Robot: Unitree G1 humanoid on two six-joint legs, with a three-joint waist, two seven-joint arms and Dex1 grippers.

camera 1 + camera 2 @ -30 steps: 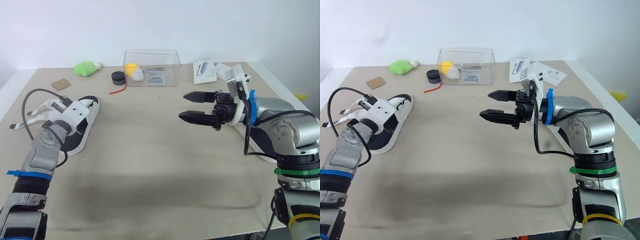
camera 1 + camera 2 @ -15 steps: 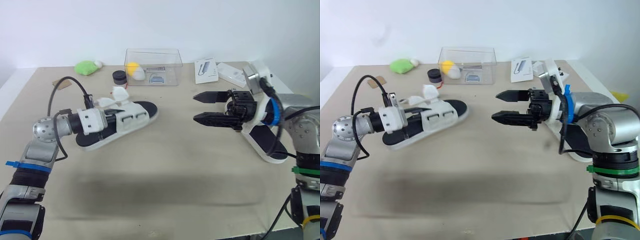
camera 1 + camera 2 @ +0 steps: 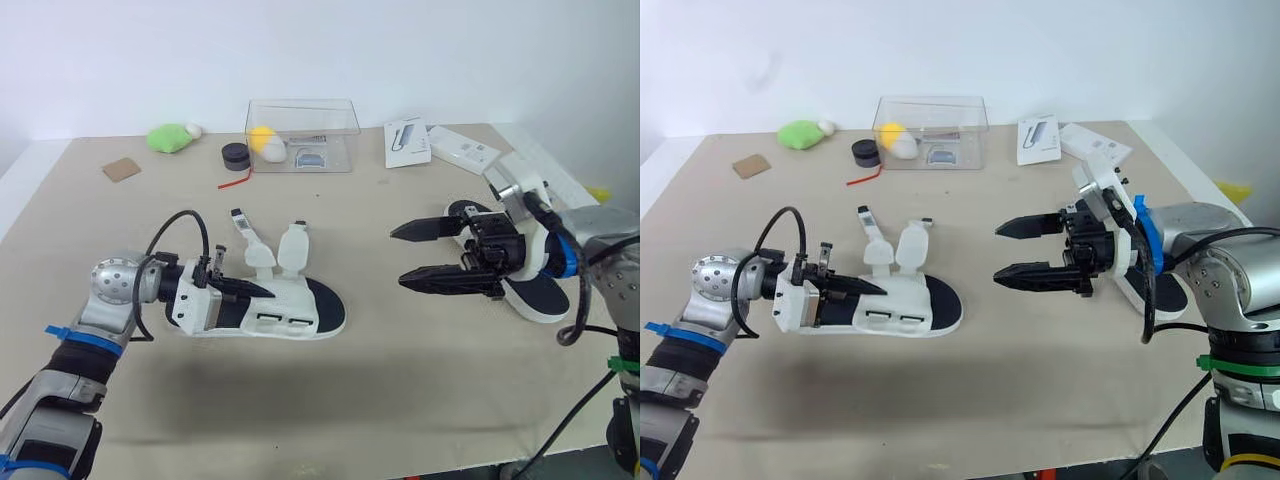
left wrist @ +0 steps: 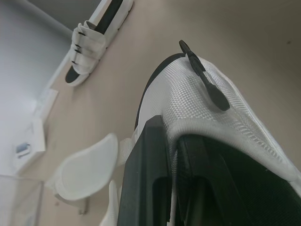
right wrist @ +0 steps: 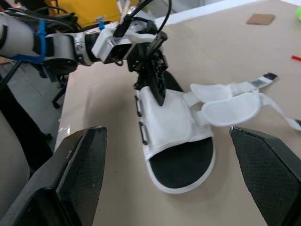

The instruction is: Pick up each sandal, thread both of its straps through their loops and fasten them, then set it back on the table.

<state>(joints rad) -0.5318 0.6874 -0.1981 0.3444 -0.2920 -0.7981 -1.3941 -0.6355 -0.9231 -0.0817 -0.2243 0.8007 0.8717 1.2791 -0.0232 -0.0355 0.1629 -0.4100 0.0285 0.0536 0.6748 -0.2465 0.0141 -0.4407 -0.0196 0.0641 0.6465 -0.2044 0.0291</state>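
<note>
Left eye view, centre-left: the left claw (image 3: 240, 290) pinches just the upper edge of the white sandal (image 3: 290, 318) lying on the surface (image 3: 400, 380), so the wide-open right claw (image 3: 397, 256), if it tugged its loose straps (image 3: 280, 250), could wrench it free.

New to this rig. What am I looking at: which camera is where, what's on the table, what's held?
This is a humanoid robot with two arms, each ending in two black fingers. The two wide pictures come from its head camera, looking down on a beige table. The two close ones come from cameras on its wrists. The left gripper is clamped on the upper of a white sandal with a black insole, whose two white straps are flapped open. The right gripper is open and holds nothing. A second sandal lies beneath that arm. Along the far edge are a clear plastic box, a green plush toy and white product boxes.
</note>
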